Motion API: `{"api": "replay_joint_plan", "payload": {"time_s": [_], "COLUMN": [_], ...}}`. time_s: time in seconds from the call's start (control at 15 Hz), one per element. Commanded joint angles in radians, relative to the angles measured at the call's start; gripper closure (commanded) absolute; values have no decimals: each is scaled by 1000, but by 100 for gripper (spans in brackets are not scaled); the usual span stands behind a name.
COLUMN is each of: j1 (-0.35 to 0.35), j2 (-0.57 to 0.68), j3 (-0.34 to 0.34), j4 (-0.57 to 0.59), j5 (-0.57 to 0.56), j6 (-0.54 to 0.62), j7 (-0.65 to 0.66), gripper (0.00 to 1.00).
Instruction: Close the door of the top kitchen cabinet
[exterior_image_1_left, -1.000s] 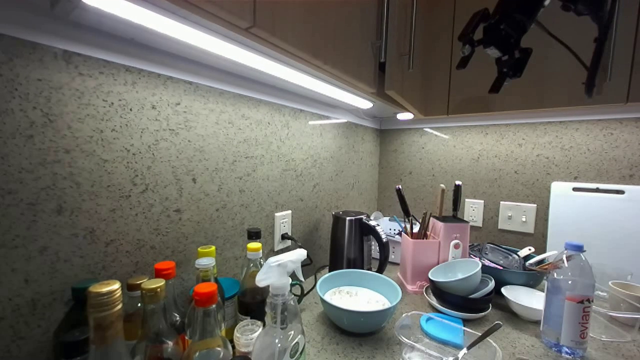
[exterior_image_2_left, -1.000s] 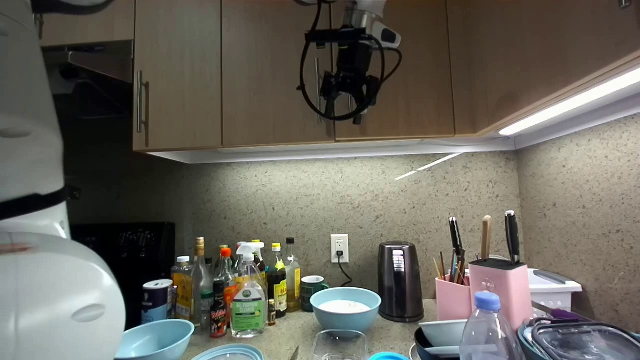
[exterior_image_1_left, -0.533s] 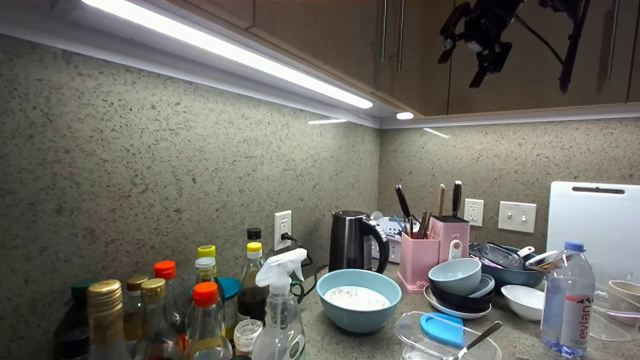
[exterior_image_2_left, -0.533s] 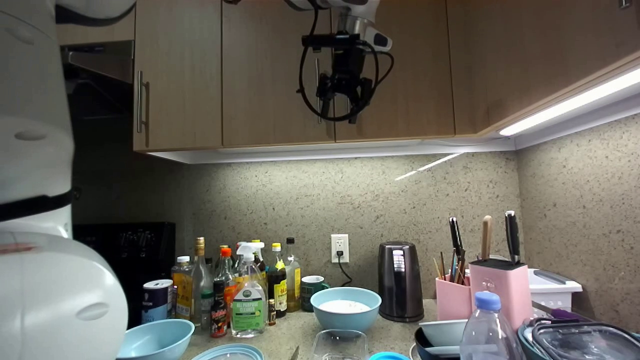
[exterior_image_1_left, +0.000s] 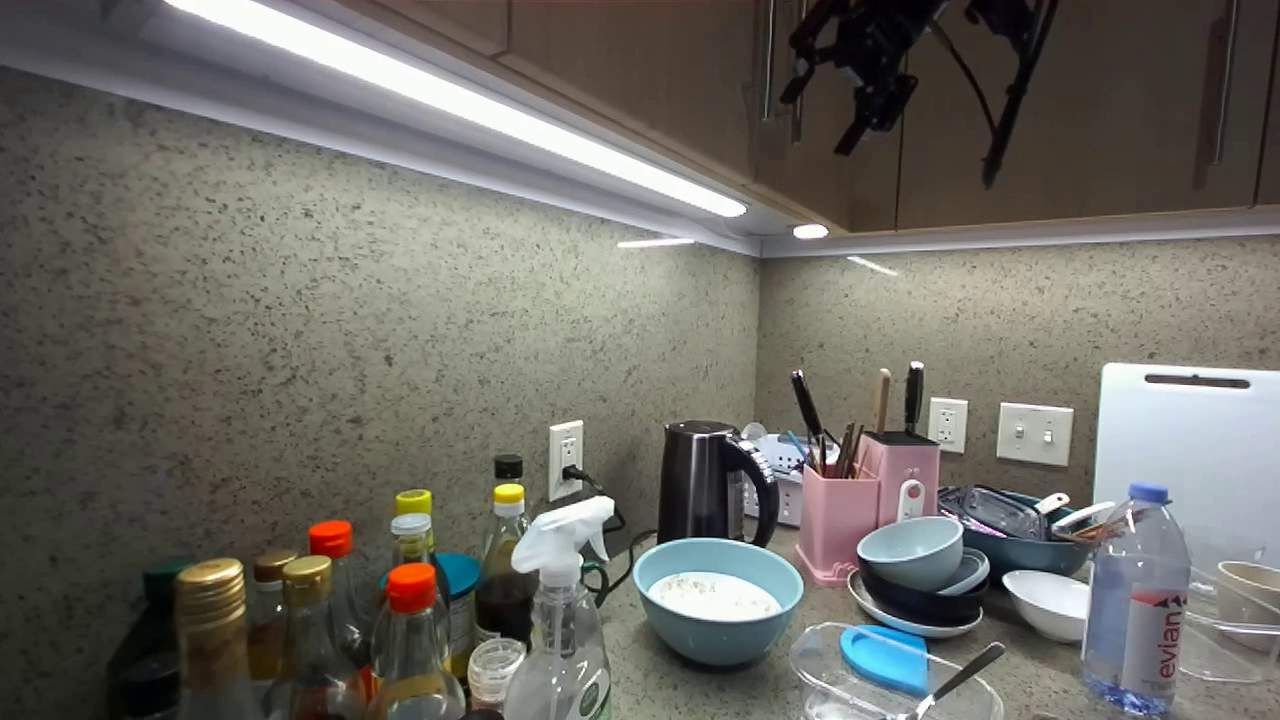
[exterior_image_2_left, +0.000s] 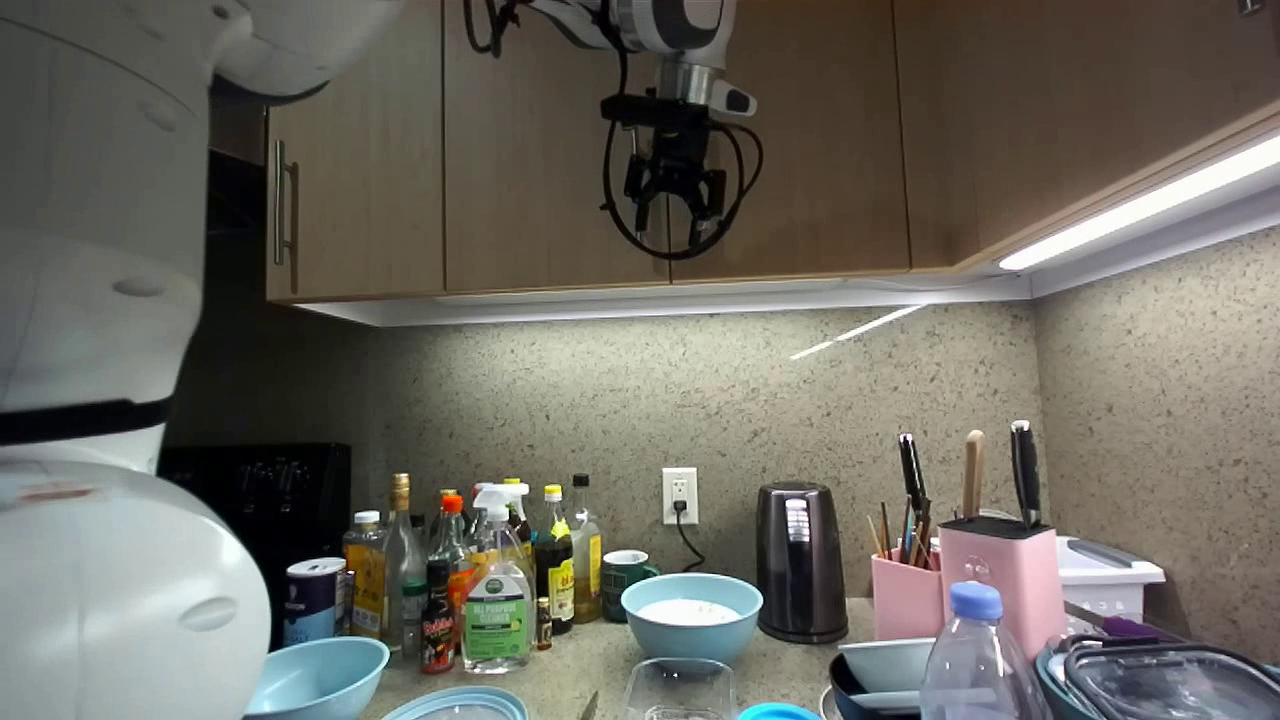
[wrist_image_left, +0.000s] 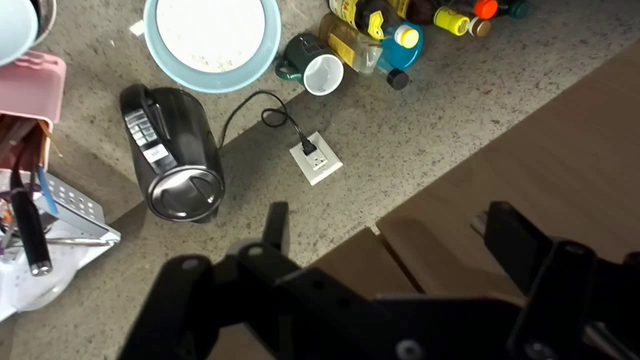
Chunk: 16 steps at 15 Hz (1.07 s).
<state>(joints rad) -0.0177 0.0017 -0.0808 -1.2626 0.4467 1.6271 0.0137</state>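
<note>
The door (exterior_image_2_left: 800, 180) is a flat brown panel, and it also shows in an exterior view (exterior_image_1_left: 810, 185) and in the wrist view (wrist_image_left: 362, 265). It looks about flush with the matching door beside it, with a thin dark seam between them. Its bar handle (exterior_image_1_left: 797, 125) is partly hidden behind my gripper. The top kitchen cabinet (exterior_image_2_left: 540, 150) hangs above the counter; its inside is hidden. My gripper (exterior_image_2_left: 668, 238) is open and empty in front of the seam, fingers down, also seen in an exterior view (exterior_image_1_left: 820, 115) and the wrist view (wrist_image_left: 389, 215). I cannot tell whether it touches the door.
Below on the counter are a blue bowl (exterior_image_2_left: 692, 620), a dark kettle (exterior_image_2_left: 801, 560), a pink knife block (exterior_image_2_left: 1003, 580), a spray bottle (exterior_image_2_left: 497, 610) and several sauce bottles. A lit strip (exterior_image_1_left: 450, 105) runs under the cabinet. A side cabinet (exterior_image_2_left: 1120, 120) meets it at the corner.
One second ago the door stood slightly ajar; by half a second ago it had swung in to about flush. The arm and gripper have since moved toward the corner cabinet. The gripper stays open.
</note>
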Motion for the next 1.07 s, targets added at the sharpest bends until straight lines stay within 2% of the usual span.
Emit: {"api": "replay_joint_plan", "payload": {"time_s": [0.0,0.27,0.33,0.8,1.0], "j1": [15,13,17,1,-2], "j2": [80,107,102,119,148], "j3": [13,11,9,-18,-42], "j4": [111,148,139,207,235], "j5": [25,29,13,38,10], "j6": [24,18,76,117,180], "j7": [-41,-75,-40,62,169], "gripper": [0,0,0,0,0]}}
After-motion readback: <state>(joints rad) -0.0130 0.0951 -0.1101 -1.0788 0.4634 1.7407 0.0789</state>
